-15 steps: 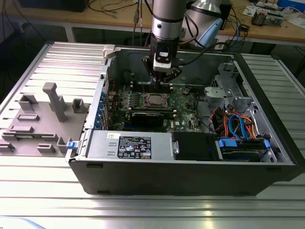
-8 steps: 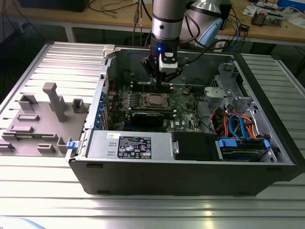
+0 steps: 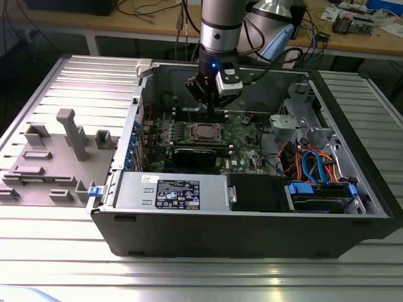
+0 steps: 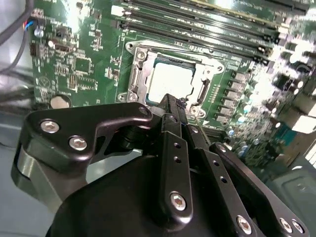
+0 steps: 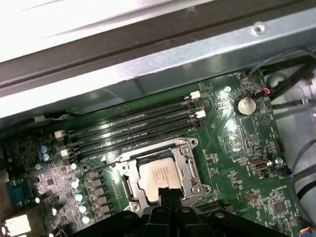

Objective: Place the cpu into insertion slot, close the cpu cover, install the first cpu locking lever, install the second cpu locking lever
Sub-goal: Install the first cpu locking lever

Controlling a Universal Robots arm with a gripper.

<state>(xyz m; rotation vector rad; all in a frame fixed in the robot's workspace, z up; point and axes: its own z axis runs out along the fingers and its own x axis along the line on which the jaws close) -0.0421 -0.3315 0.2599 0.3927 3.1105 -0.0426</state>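
Ribbed surface (image 3: 189, 277) lies nearest, carrying the open computer case (image 3: 252, 233). At left, a grey fixture block (image 3: 63, 157) stands outside it. Labels (image 3: 178, 194) on the near power supply (image 3: 132, 189) face upward for reading; print not transcribed. At centre, the cpu (image 4: 170, 81) sits in the insertion slot (image 4: 187, 62), the cpu cover (image 4: 136, 74) flat around it. The hand (image 4: 173, 106) hovers just beside the slot, fingers (image 4: 170, 148) together, empty, probably set for pushing, not gripping.
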